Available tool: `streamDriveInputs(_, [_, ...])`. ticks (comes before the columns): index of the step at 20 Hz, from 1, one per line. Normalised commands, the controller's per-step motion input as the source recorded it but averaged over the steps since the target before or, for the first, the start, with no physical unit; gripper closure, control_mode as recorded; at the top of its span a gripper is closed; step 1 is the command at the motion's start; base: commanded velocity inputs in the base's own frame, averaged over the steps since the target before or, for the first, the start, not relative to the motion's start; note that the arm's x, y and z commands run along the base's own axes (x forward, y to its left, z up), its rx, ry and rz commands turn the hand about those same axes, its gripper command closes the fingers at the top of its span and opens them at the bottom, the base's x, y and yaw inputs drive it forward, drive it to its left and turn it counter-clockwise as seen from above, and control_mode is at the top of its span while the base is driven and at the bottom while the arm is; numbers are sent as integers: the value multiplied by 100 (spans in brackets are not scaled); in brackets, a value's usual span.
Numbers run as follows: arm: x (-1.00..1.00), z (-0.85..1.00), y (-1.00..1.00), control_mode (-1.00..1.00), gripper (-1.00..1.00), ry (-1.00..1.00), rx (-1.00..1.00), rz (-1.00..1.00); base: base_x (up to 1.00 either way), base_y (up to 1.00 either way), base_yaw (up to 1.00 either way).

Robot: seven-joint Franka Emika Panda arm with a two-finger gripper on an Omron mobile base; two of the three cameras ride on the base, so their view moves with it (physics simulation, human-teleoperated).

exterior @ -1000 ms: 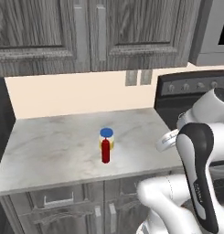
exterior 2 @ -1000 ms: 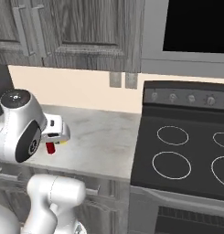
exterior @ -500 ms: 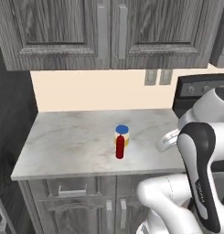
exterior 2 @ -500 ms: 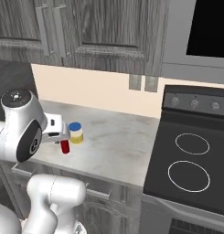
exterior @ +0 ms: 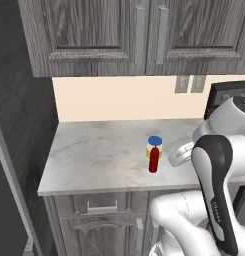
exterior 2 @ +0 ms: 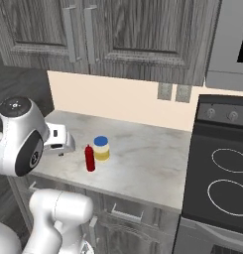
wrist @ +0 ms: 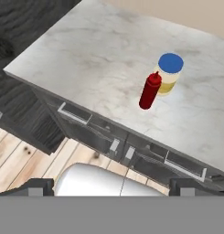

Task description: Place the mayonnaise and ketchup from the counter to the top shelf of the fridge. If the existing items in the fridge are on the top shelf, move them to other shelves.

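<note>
I see the ketchup point(wrist: 150, 91) standing upright on the bench point(wrist: 95, 55), just beside the mayonnaise point(wrist: 168, 73) and ahead of my jaws, which stand wide apart and empty, well short of both. My right base view adds a black stove point(exterior 2: 219, 173) at the bench's end; my hand view looks down on drawers point(wrist: 99, 132) and wooden floor point(wrist: 22, 160).

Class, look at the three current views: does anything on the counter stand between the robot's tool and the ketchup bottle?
Nothing visible does. The ketchup stands upright on the counter, on the near side of the mayonnaise and close beside it. The open tool looks down at both from in front of the counter, with bare stone around them.
</note>
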Motion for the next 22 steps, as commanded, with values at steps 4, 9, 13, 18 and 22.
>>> streamDriveInputs(4, [30,-17,-14,-100,-100,4,0,0,0,0,0])
streamDriveInputs(9, [53,-49,-13,-100,-100,15,-1,-17,0,0,0])
streamDriveInputs(13, [45,-49,0,-100,-100,11,0,-27,0,0,0])
streamDriveInputs(18, [44,-52,0,-100,-100,1,0,-18,0,0,0])
streamDriveInputs(22, [53,-59,1,-100,-100,0,-2,-14,0,0,0])
